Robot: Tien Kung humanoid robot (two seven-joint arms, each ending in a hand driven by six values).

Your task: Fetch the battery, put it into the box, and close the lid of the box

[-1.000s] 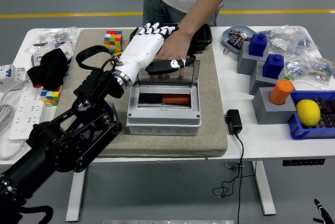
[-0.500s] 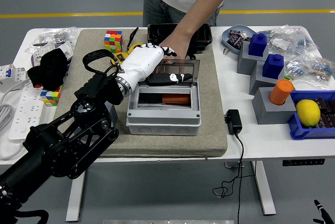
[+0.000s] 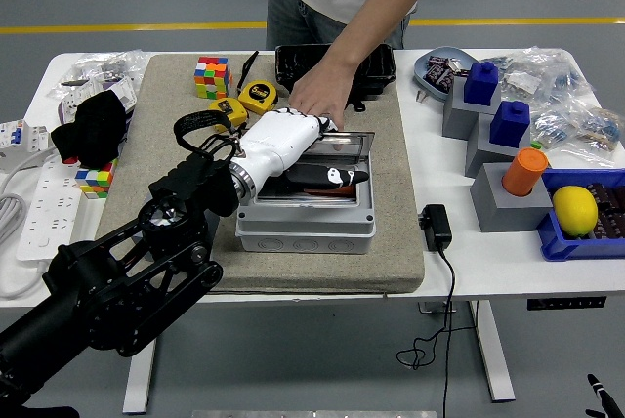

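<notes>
We've got the left hand [image 3: 293,149] flat, fingers extended and gripping nothing, on the clear lid [image 3: 337,159] of the box [image 3: 305,215] mid-surface, orange battery [image 3: 337,190] already inside; the lid looks light, stiff, slippery, so push near its free edge.

White table [image 3: 459,271] w/ beige mat [image 3: 391,242]

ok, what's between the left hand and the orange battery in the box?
Head view: the clear lid, nearly closed, lies under the left hand and over the orange battery.
</notes>
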